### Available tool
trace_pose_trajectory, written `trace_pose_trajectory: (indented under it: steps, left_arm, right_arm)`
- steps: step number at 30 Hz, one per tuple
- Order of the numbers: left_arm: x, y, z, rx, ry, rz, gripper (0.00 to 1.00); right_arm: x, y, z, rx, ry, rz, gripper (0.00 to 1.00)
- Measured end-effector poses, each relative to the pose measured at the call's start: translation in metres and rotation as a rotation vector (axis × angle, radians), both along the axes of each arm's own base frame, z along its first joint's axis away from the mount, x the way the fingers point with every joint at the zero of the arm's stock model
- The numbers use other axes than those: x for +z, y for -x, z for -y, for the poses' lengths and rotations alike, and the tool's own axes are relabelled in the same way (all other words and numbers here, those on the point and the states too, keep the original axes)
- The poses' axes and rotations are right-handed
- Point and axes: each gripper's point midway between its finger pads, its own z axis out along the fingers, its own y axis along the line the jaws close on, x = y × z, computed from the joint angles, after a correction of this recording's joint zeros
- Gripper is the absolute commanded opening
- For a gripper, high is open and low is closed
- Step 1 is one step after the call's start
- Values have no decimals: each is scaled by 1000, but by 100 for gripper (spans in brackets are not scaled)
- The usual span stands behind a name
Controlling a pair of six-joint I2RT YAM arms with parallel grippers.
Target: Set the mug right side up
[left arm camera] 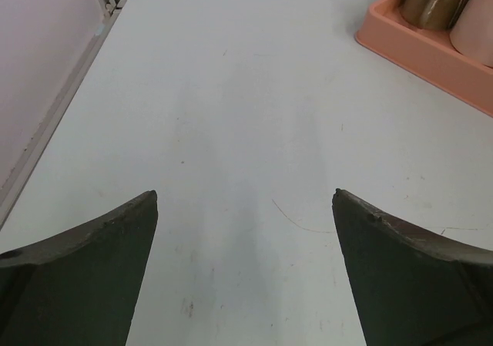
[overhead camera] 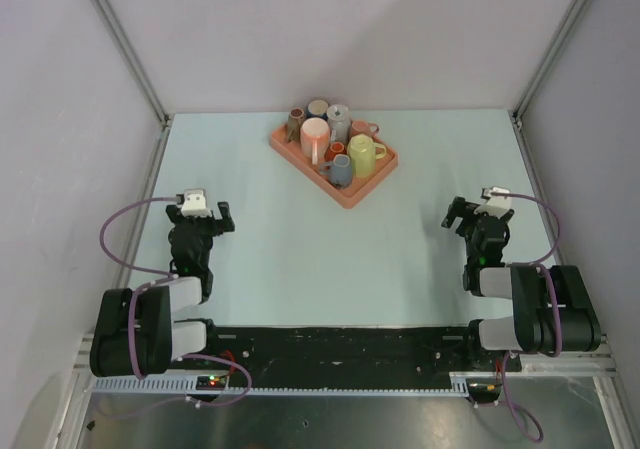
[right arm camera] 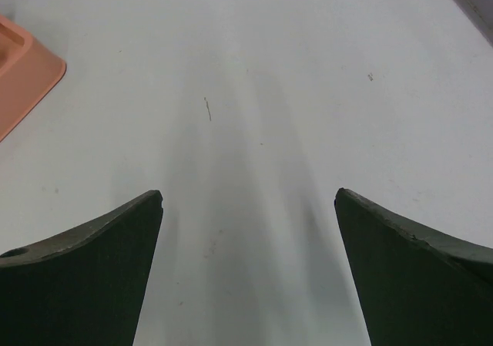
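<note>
Both arms sit low at the near edge; the left gripper [left arm camera: 245, 196] has its fingers spread wide over the bare pale counter [overhead camera: 300, 259], and the right gripper [right arm camera: 249, 193] is parted just the same; well apart from both, far middle, the salmon plastic tray [overhead camera: 350, 204] holds a cluster of ceramic mugs [overhead camera: 314, 132]; they appear to stand on end, long axes vertical; which one is mouth-down I cannot tell.

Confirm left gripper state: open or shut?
Open. In the left wrist view the left gripper has its fingers spread wide, with bare table between them and nothing held.
</note>
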Motion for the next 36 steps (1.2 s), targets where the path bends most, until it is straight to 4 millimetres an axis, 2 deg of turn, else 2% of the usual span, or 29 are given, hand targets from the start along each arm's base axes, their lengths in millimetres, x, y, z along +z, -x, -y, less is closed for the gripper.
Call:
trace_pose_trajectory:
  steps: [7,9,12,14,17,19,21,23,24,26,29,31,33,36]
  left_arm:
    - [2,-1,-2,13,1,14,98]
    - [2,-2,-2,12,1,14,98]
    - [4,-5,1,-15,0,2,98]
    - [11,-16,9,-67,-4,-44,98]
    - [56,-48,24,-179,-23,-74,95]
    - [104,-74,39,-276,-50,-90,92]
    - [142,-98,57,-366,-97,-131,90]
    - [162,-115,87,-467,-159,-167,88]
    - [163,-119,109,-537,-197,-198,85]
    - [152,-118,158,-689,-265,-262,78]
    - [117,-106,225,-920,-327,-376,72]
    - [97,-104,255,-1029,-337,-425,67]
    - [79,-108,274,-1110,-340,-454,63]
    - [58,-118,287,-1190,-355,-472,61]
  right_arm:
    - [5,1,1,2,5,-13,100]
    - [22,-2,1,4,5,4,100]
    - [62,-10,-2,33,-6,70,100]
    - [87,-15,-9,80,-20,109,100]
    - [118,-23,-26,175,-52,142,100]
    - [131,-26,-38,234,-77,149,100]
    - [140,-28,-51,293,-100,144,100]
    - [144,-29,-61,339,-119,138,100]
    - [145,-29,-67,360,-125,131,100]
    - [143,-28,-79,406,-139,112,100]
    - [135,-25,-95,466,-156,74,100]
    - [128,-22,-104,496,-164,46,100]
    - [121,-20,-113,525,-170,18,100]
    - [111,-16,-125,557,-174,-23,100]
